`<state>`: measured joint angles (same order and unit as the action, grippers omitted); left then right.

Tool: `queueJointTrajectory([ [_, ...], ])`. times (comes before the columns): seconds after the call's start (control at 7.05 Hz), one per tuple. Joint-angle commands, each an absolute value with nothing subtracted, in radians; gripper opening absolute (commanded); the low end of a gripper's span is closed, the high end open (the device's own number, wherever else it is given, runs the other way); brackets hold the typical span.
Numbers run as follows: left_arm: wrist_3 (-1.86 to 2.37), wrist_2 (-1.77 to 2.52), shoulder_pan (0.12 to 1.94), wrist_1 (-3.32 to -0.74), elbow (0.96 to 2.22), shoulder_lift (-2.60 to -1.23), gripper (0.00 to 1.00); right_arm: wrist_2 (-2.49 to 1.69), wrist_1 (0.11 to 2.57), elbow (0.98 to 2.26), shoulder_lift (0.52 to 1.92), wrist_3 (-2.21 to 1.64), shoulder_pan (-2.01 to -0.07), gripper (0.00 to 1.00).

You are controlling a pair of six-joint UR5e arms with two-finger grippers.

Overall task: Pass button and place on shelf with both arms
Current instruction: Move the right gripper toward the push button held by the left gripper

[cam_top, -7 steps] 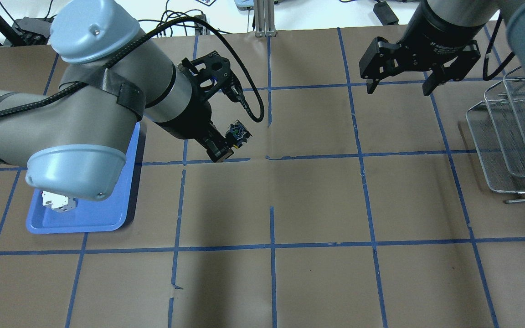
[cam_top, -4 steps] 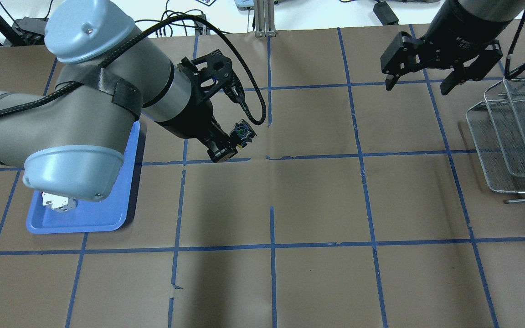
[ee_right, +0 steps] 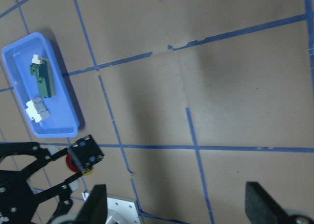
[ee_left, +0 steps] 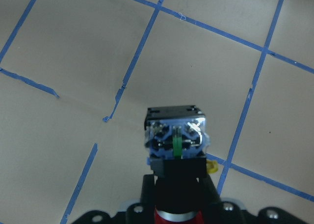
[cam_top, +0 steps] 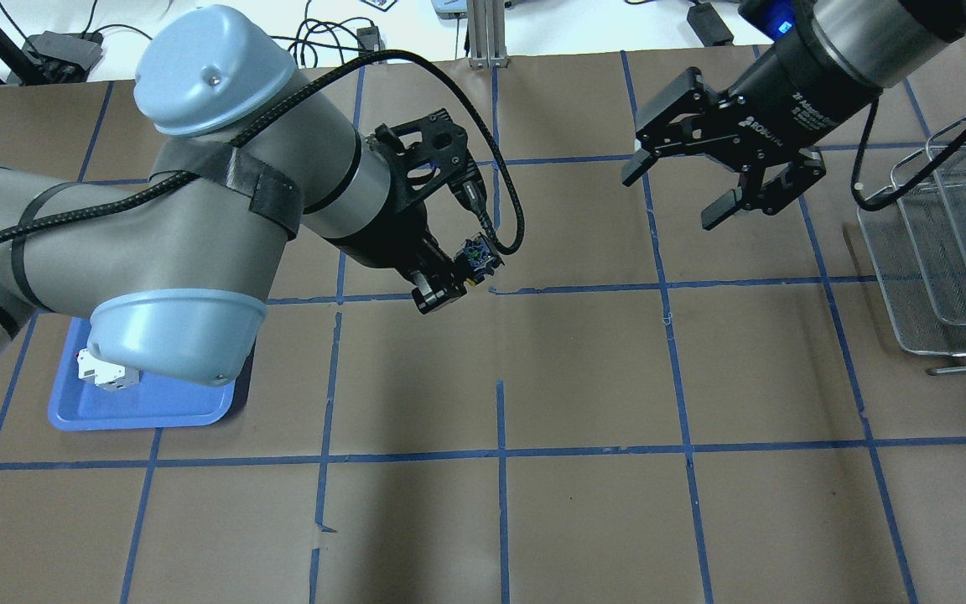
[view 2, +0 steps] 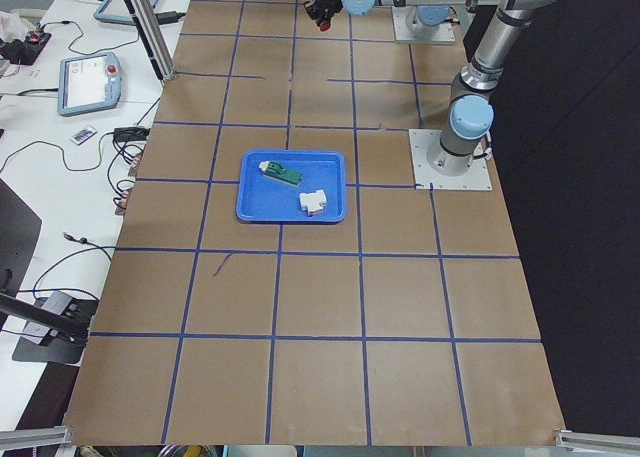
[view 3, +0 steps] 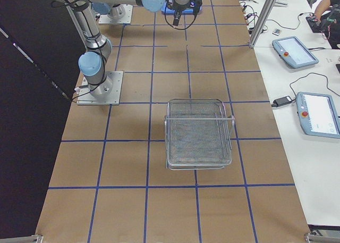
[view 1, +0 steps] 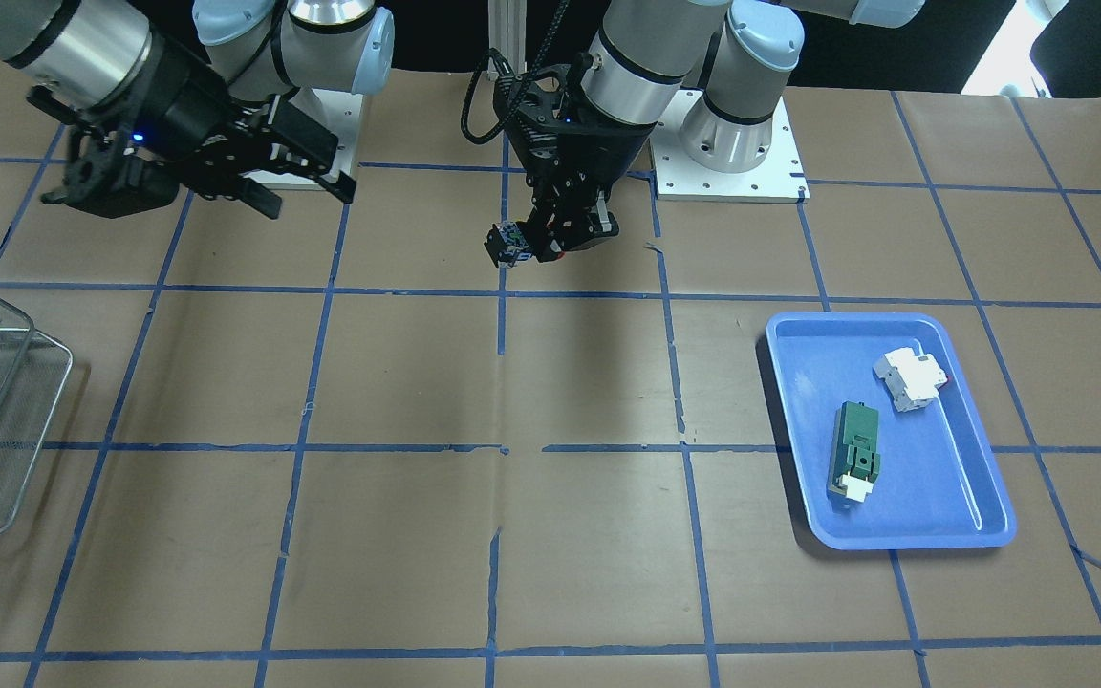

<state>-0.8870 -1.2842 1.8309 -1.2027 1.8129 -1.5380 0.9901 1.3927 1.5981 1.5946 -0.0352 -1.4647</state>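
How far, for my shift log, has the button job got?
Done: the button is up in the air, clamped in the left gripper, well away from the blue tray. In hand: the hand-over; the right gripper is open and apart from the button. Left: passing it across and setting it on the wire shelf, whose visible trays hold nothing.

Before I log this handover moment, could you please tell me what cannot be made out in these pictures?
Green block: hidden under the left arm in the overhead view.
Shelf: cut off by the overhead view's right edge.
Button: its red cap largely hidden behind its body in the left wrist view.
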Motion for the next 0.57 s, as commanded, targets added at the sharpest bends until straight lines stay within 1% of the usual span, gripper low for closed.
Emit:
queueJointTrajectory([
  [0.0, -0.874, -1.282, 1.832, -1.19, 1.818, -1.54, 0.04, 0.802, 1.388, 1.62, 1.517, -0.043, -1.483, 1.0],
  [0.28, -0.858, -1.241, 1.824, -1.184, 1.81, -1.539, 0.04, 0.698, 1.385, 1.663, 1.493, -0.038, -1.486, 1.0],
  [0.43, -0.857, -1.241, 1.824, -1.184, 1.81, -1.539, 0.04, 0.69, 1.391, 1.69, 1.459, -0.028, -1.486, 1.0],
])
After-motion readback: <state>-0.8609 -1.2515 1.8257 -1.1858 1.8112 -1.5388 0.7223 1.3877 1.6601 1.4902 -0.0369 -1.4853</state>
